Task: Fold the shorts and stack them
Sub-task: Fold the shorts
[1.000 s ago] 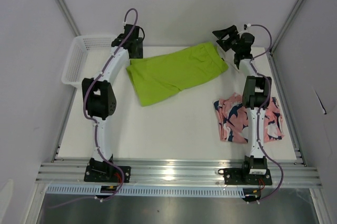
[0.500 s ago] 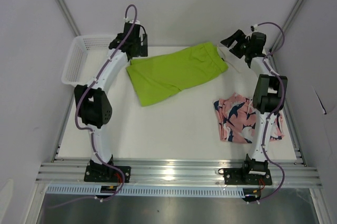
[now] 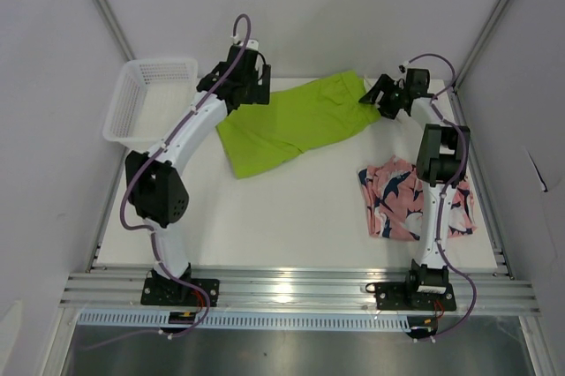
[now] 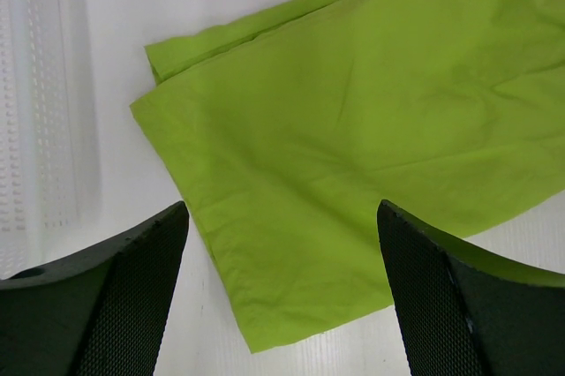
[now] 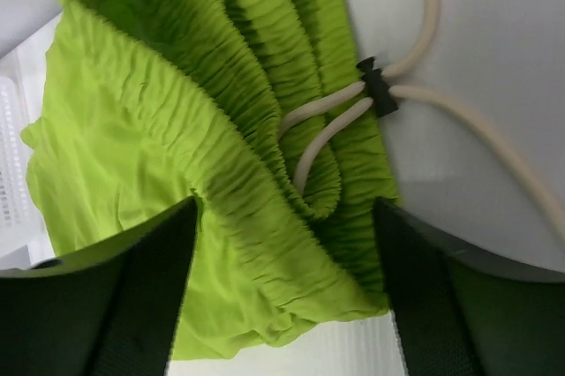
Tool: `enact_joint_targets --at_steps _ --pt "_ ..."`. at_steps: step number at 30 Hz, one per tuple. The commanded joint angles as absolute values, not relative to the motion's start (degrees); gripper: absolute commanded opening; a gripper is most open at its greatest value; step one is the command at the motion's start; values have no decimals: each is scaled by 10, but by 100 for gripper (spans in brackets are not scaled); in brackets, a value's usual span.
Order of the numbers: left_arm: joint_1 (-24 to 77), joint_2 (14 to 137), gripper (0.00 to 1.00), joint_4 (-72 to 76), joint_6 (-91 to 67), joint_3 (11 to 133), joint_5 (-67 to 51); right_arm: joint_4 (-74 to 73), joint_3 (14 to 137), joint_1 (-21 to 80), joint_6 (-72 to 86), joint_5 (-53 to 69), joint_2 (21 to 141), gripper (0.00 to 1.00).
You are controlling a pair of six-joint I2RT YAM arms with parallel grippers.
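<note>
A basket (image 3: pixel 146 102) sits at the worktop's (image 3: pixel 291 217) far-left corner. The left claw (image 4: pixel 281 217) hangs wide open and empty above the leg hems of the lime-green shorts (image 3: pixel 296 124) by the far edge. The right claw (image 5: pixel 284 208), also wide open and empty, hangs over their waistband. The coral-pink shorts (image 3: pixel 393 199) lie near the right edge.

robotics lab test cell: white table (image 3: pixel 291 217) walled behind and beside by plain grey panels (image 3: pixel 309 5) on aluminium struts (image 3: pixel 100 1); along the table's near edge, an aluminium rail (image 3: pixel 300 289) with left arm base (image 3: pixel 181 291) and right arm base (image 3: pixel 424 293) bolted on.
</note>
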State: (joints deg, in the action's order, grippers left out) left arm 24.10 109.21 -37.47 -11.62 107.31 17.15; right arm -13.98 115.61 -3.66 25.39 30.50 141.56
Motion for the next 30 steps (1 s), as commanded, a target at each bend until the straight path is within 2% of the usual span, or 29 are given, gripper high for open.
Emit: enact_joint_targets --at_steps 1,3,4,6,7,11,14,19,20,21,25,26,30 --pt "243 1050 89 -368 -130 1071 167 -195 1208 -33 242 330 1443 78" --pt "246 1046 89 -369 -130 1065 167 -203 1202 -31 243 336 1446 63" --pt "249 1044 89 -369 -131 1065 168 -203 1192 -27 243 339 1440 59" --pt "250 1038 89 -368 -133 1058 168 -175 1152 -25 248 344 1421 36" --pt "253 1035 89 -368 -134 1048 170 -161 1099 -21 255 347 1392 31" --pt "259 1016 89 -356 -141 1014 168 -113 970 -2 261 341 1310 20" --pt "266 999 89 -343 -146 990 159 -82 851 50 266 315 1230 17" --pt "286 983 89 -324 -143 949 147 -23 674 148 288 242 1106 15" --pt "287 981 89 -323 -142 939 142 -20 627 168 297 229 1068 19" --pt "291 978 88 -319 -140 932 136 -14 605 210 301 217 1050 27" --pt "297 967 88 -288 -134 888 105 3 550 266 330 211 987 56" --pt "299 965 88 -280 -134 878 94 13 544 267 332 221 977 60" --pt "312 955 88 -254 -126 837 68 21 515 258 338 233 904 63"
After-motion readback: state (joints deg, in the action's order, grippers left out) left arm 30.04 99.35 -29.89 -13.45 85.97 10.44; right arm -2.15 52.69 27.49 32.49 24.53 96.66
